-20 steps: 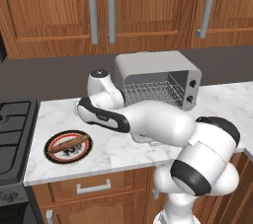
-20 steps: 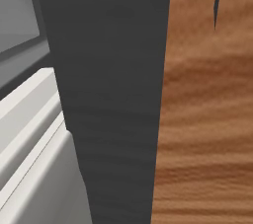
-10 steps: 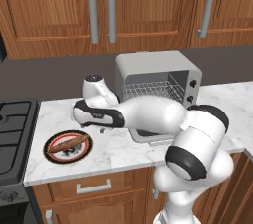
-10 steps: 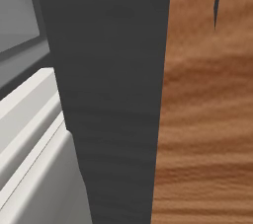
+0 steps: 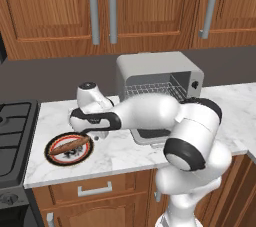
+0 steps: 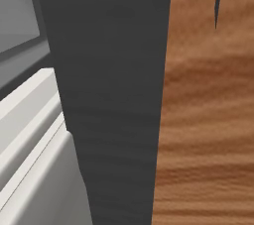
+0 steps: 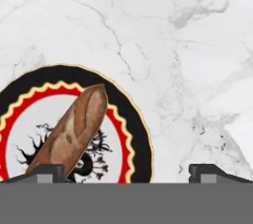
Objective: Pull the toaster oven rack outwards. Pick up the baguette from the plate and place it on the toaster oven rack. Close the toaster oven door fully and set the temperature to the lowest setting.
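The toaster oven (image 5: pixel 159 73) stands at the back of the marble counter. Its door (image 5: pixel 150 137) hangs open, folded down flat in front of it. The wire rack (image 5: pixel 150 91) shows in the open cavity. To the left lies the plate (image 5: pixel 56 155) (image 7: pixel 133 139) with the baguette (image 5: pixel 70 145) (image 7: pixel 74 129) lying across it. My gripper (image 5: pixel 92 135) (image 7: pixel 128 173) hovers just over the plate's right edge, pointing down. It is open and holds nothing. In the hand view one fingertip (image 7: pixel 47 171) sits over the baguette's near end and the other stands over bare marble.
A black stove (image 5: pixel 12 121) borders the counter on the left. Wooden wall cabinets with long handles (image 5: pixel 92 8) hang above. My arm stretches across the front of the oven. Bare marble (image 7: pixel 188 60) lies right of the plate.
My hand has swung left from beside the oven and come down over the plate's right edge. The jaws stayed open. Plate, baguette and oven have not moved.
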